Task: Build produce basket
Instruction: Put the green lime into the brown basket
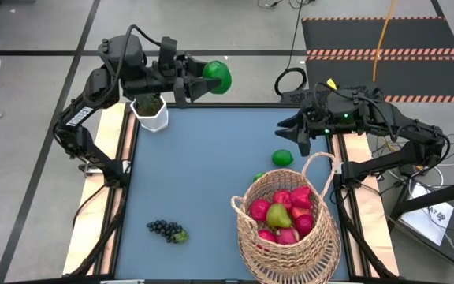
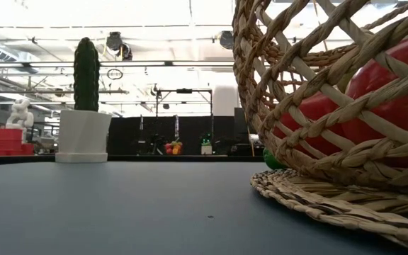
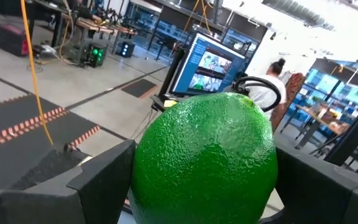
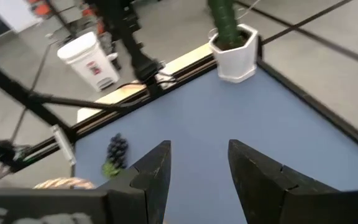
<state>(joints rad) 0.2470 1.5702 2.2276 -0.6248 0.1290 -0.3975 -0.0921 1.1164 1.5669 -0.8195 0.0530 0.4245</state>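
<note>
Green and round, a pebbled toy lime (image 1: 217, 76) was pinched in the left gripper (image 1: 199, 82), raised over the counter's (image 1: 203, 173) far edge, probably for carrying to the tan woven wicker basket (image 1: 288, 259). The right gripper (image 1: 292, 130) waited half spread, empty. Two limes (image 1: 282, 158) and one dark grape bunch (image 1: 167, 229) lay outside.

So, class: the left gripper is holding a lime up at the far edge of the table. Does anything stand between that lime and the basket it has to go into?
Nothing visible blocks it. The left gripper holds the lime high at the far edge; loose limes lie low on the table between it and the basket. The cactus pot sits off to the side, and the looped handles leave the basket's opening clear.
</note>
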